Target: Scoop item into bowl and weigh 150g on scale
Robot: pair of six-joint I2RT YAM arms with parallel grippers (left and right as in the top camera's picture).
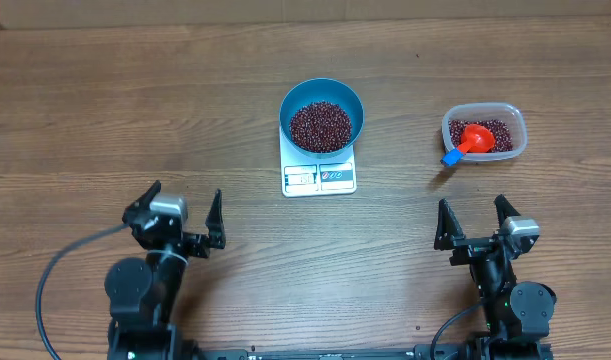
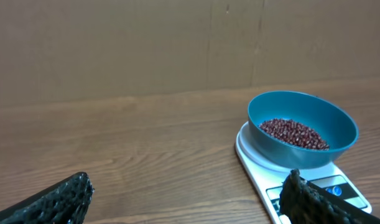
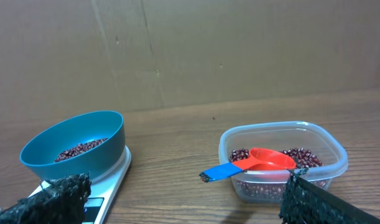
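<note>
A blue bowl (image 1: 322,115) (image 2: 301,127) (image 3: 74,146) holding dark red-brown beans (image 1: 321,124) (image 2: 293,132) sits on the white scale (image 1: 319,177) (image 2: 258,165) (image 3: 112,180) at the table's middle. More beans (image 1: 498,142) (image 3: 305,155) lie in a clear container (image 1: 484,134) (image 3: 283,158) at the right, with a red scoop (image 1: 473,138) (image 3: 264,160) on a blue handle resting in it. My left gripper (image 1: 181,215) (image 2: 186,199) stands open near the front left, nothing between its fingers. My right gripper (image 1: 474,220) (image 3: 186,199) stands open near the front right, also holding nothing.
A brown cardboard wall (image 2: 177,43) (image 3: 239,50) closes off the far side of the wooden table (image 1: 135,110). Black cables (image 1: 55,280) run from the arm bases at the front edge.
</note>
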